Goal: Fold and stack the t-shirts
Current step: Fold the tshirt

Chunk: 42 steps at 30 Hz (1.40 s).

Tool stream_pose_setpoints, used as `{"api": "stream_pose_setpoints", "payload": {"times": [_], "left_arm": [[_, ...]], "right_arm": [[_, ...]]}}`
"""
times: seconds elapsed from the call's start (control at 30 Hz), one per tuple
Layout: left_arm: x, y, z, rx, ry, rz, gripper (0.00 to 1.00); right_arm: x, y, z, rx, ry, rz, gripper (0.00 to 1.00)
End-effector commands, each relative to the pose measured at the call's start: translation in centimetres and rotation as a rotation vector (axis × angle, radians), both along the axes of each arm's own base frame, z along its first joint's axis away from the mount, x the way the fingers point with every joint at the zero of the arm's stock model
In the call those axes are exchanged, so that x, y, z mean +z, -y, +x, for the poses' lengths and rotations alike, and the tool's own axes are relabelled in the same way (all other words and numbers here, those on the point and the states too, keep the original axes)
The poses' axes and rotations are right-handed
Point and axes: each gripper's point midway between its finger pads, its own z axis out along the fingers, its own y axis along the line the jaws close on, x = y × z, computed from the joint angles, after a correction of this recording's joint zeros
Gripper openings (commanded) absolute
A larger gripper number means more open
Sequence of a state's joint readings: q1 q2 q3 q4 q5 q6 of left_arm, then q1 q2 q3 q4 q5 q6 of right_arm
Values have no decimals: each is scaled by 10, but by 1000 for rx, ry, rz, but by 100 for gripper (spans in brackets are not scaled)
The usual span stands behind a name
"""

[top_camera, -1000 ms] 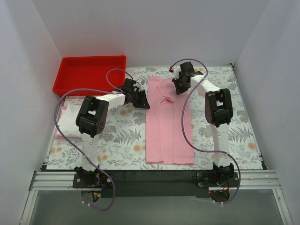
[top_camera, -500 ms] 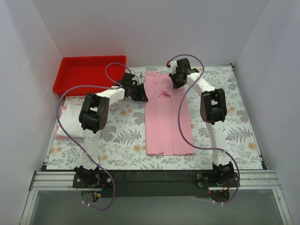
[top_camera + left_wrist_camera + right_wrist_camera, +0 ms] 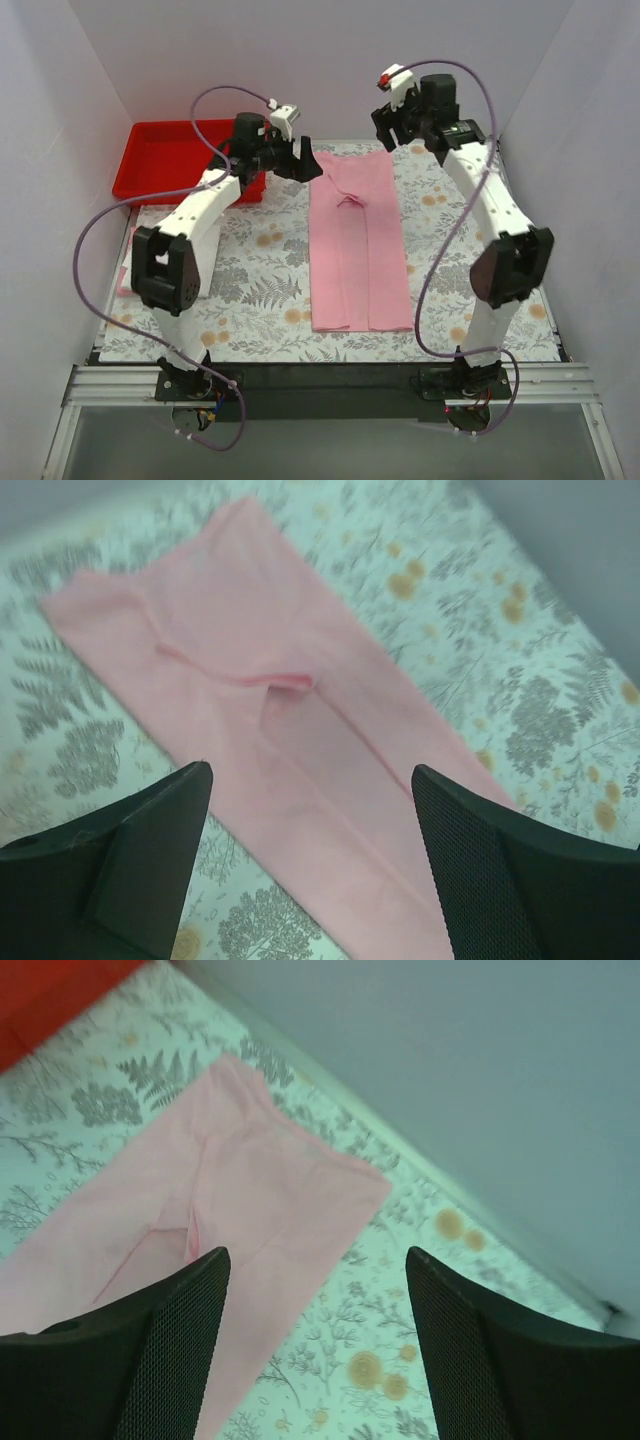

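A light pink t-shirt [image 3: 358,240] lies flat on the floral tablecloth, folded lengthwise into a long strip running from the far edge toward me. My left gripper [image 3: 301,160] hovers above its far left corner, open and empty. In the left wrist view the pink t-shirt [image 3: 270,700] lies well below the open left gripper [image 3: 312,773]. My right gripper [image 3: 391,122] hangs open above the far right corner. In the right wrist view the t-shirt's far end [image 3: 250,1185] shows under the open right gripper [image 3: 316,1255]. More t-shirts [image 3: 140,255], white and pink, lie at the left edge, partly hidden by the left arm.
A red plastic tray [image 3: 160,160] stands at the far left corner, its edge also showing as the red tray [image 3: 45,990] in the right wrist view. White walls enclose the table on three sides. The grey floral tablecloth [image 3: 250,290] covers the surface.
Both grippers have opened, let go of the pink t-shirt's far end and risen away from it. The shirt now lies flat and straight.
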<state>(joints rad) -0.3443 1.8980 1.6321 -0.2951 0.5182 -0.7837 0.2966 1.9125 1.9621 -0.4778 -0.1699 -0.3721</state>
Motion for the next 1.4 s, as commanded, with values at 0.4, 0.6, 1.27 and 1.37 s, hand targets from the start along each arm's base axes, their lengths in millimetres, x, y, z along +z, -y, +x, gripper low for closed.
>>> {"api": "stream_pose_setpoints", "payload": {"times": [0.4, 0.6, 1.27, 1.37], "left_arm": [[47, 3, -208, -469, 454, 104, 85], [-56, 15, -299, -636, 452, 246, 81], [-143, 40, -333, -744, 482, 337, 52], [-149, 39, -335, -755, 472, 344, 50]], "right_arm": [[-25, 10, -220, 620, 81, -213, 98], [-126, 27, -315, 796, -85, -300, 93], [-243, 36, -390, 1038, -230, -428, 42], [-247, 38, -394, 1044, -245, -438, 43]]}}
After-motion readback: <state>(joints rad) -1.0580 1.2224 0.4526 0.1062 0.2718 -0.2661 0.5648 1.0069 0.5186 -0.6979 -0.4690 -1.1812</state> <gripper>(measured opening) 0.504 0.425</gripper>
